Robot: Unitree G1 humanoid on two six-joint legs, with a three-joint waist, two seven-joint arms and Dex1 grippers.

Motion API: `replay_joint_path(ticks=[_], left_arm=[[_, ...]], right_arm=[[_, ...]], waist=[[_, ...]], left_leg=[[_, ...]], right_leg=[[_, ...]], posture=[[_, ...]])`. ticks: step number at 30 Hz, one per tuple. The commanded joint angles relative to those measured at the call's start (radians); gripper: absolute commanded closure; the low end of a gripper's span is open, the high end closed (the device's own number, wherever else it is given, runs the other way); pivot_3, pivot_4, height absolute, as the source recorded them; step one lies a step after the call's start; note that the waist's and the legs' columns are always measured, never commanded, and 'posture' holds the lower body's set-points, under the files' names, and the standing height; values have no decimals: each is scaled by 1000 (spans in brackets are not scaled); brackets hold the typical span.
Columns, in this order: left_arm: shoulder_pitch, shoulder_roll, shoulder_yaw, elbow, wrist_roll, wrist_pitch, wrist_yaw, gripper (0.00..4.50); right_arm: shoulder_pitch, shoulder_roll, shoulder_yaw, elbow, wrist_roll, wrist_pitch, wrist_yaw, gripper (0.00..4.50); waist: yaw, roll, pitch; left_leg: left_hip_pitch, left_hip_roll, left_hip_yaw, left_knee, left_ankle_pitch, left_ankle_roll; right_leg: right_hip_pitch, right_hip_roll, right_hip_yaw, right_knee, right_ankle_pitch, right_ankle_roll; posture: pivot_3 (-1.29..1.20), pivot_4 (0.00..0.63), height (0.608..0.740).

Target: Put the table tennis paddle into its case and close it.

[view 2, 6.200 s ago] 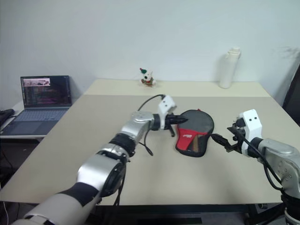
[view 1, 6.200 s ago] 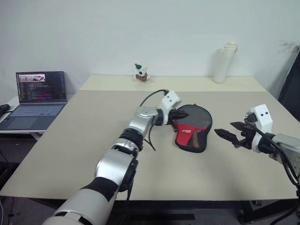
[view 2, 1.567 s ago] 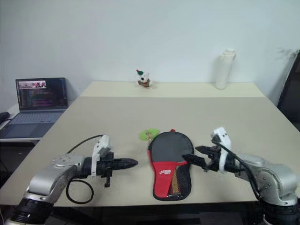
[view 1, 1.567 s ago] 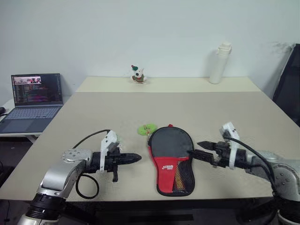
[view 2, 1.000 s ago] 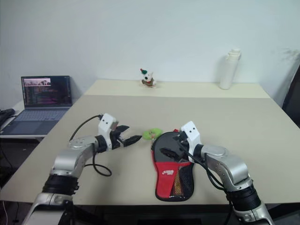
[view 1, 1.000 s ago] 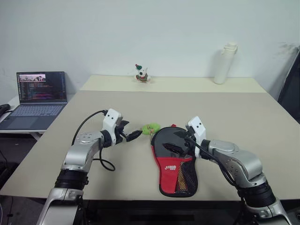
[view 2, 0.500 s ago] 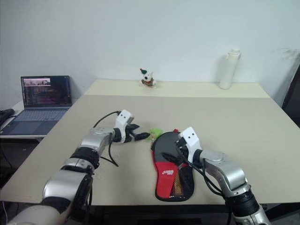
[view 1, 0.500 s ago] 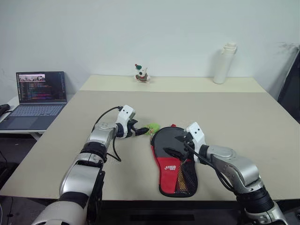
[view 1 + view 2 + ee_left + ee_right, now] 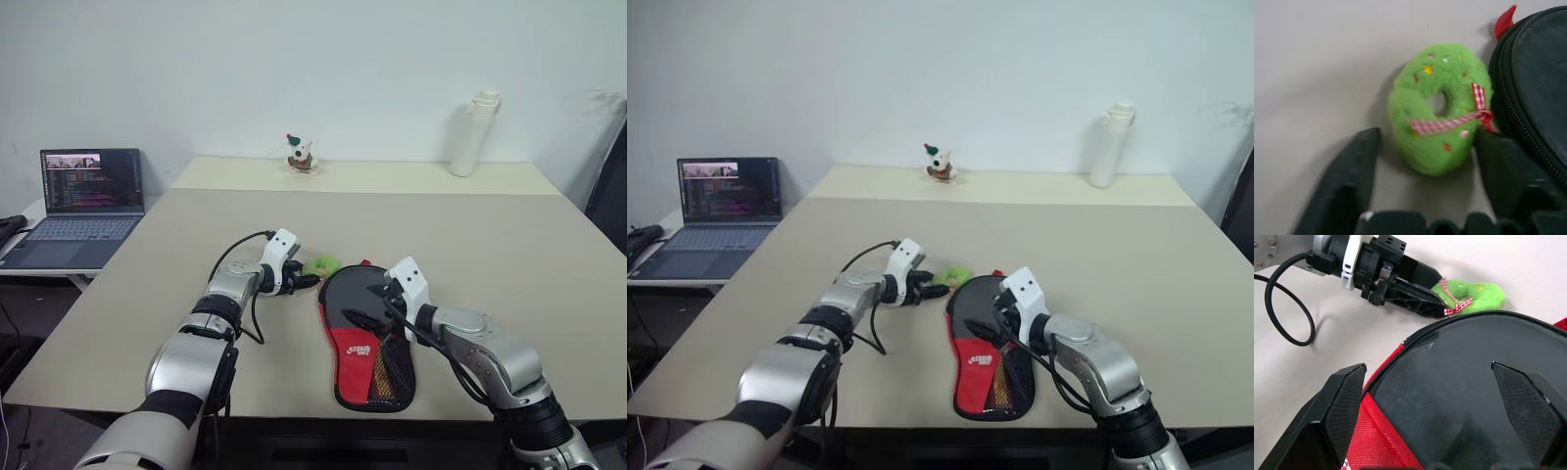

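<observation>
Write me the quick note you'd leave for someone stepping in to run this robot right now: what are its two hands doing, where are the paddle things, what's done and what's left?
Left gripper: fingers on either side of the green pompom pull, not yet pinched on it.
Right gripper: open, above the round end of the case.
Case: flat near the front edge of the table, round end away from the robot, pompom at its far left edge.
Paddle: not visible loose, so it looks to be inside.
Done: paddle apparently in.
Left: pinch the pompom and draw the zip; how far it is already zipped I cannot tell.
</observation>
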Motion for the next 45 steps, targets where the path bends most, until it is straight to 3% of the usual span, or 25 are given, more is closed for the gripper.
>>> replay_joint_path(ticks=[1, 6, 7, 17, 26, 45], left_arm=[[-5, -15, 9, 6, 8, 2, -8, 2670], [9, -15, 20, -3, 3, 4, -21, 4420], [12, -15, 22, -5, 2, 5, -24, 4492], [24, 3, -1, -27, 40, 6, -39, 4492], [-82, 9, -47, 48, 145, -77, 138, 4492], [-206, -186, -199, 115, 400, -216, 387, 4492]], right_arm=[[2, 5, -15, -47, -1, -4, -10, 0], [-20, 2, 39, -7, -68, -46, -24, 0], [-27, 7, 51, 8, -83, -52, -27, 0], [-15, 39, 105, 163, -197, -73, -62, 0], [25, 49, 99, 126, -202, -39, -64, 0], [139, 89, 141, 11, -204, 47, -100, 0]], waist=[[0, 0, 0], [0, 0, 0], [-1, 0, 0], [-1, -1, 0], [-4, -3, -2], [-3, -3, -2]], left_leg=[[0, 0, 0, 0, 0, 0], [0, 0, 0, 1, 0, 0], [0, 0, 0, 1, 0, 0], [1, 0, 1, 1, 0, 0], [5, 0, 0, 3, 0, 0], [3, -1, 0, 2, 0, 0]], right_leg=[[0, 0, 0, 0, 0, 0], [0, 0, 0, 1, 0, 0], [0, 0, 0, 1, 0, 0], [0, 0, 1, 3, 0, 0], [1, 0, 1, 10, -3, 5], [0, -1, 1, 9, -3, 5]], posture=[[0, 150, 740], [0, 150, 740], [0, 150, 740], [0, 150, 740], [0, 150, 740], [0, 150, 740]])
